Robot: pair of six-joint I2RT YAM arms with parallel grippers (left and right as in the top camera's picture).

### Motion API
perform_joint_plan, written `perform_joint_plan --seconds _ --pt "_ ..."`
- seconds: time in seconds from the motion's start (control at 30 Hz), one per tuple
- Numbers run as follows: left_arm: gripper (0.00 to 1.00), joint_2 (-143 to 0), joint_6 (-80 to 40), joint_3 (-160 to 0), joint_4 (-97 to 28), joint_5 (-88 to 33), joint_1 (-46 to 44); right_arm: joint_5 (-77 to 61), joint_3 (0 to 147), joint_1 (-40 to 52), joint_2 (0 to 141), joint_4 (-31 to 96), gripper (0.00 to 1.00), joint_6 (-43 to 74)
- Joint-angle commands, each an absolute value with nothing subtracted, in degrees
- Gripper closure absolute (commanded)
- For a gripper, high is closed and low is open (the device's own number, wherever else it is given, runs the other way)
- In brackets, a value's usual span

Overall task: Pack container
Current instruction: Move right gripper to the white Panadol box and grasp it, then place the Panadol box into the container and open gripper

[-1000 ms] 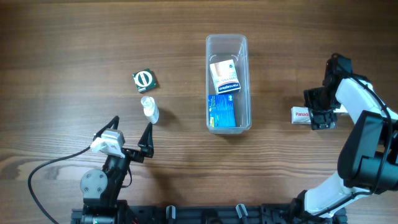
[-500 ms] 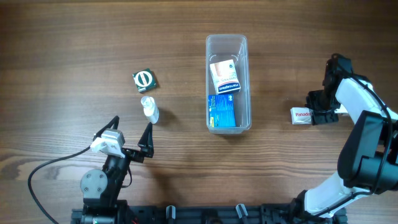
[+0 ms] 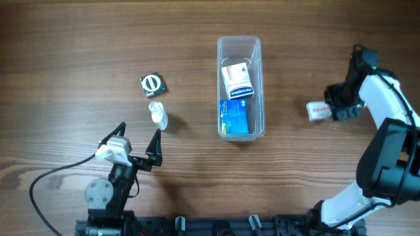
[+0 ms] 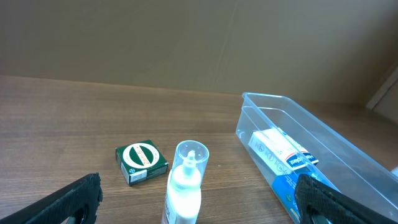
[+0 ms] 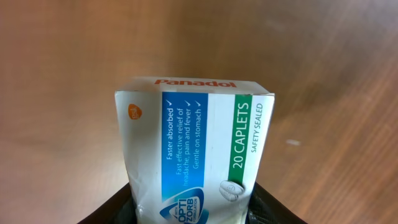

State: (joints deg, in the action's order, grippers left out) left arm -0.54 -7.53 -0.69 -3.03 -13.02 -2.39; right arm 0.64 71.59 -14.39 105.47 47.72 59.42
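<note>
right gripper (image 3: 336,109): pinching Panadol box (image 3: 319,110), right of container (image 3: 239,41)
left gripper (image 3: 140,130): spread, empty, near white bottle (image 3: 157,115)
container: two boxes (image 3: 237,82) inside

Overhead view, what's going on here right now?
The right gripper holds a Panadol box out to the right of the container, which already has a white box and a blue box inside. The left gripper sits open and idle near a white bottle and a green box.
</note>
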Motion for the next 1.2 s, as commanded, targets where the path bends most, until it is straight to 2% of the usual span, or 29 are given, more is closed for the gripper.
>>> perform_joint_plan --seconds 0.0,0.2,0.33,0.57,0.73,1.17 --pt "0.00 -0.38 -6.42 -0.32 -3.16 -13.50 -1.96 -4.91 78.65 -13.72 101.84 47.79 0.52 51.20" --pt "0.00 -0.38 -6.42 -0.32 -3.14 -13.50 -1.96 -7.38 88.64 -7.14 99.53 42.72 0.52 43.00" --pt "0.00 -0.38 -6.42 -0.32 -3.16 -13.50 -1.96 -6.50 91.68 2.83 99.53 34.39 0.50 37.41" --pt "0.00 -0.38 -6.42 -0.32 -3.14 -13.50 -1.96 5.63 91.59 19.46 101.69 30.52 0.46 26.87" --pt "0.00 -0.38 -6.42 -0.32 -3.14 -13.50 -1.96 8.19 91.53 22.94 105.47 33.36 0.46 23.86" --pt "0.00 -0.38 -6.42 -0.32 -3.14 -13.50 -1.96 7.46 91.48 22.98 108.55 38.15 0.43 22.50"
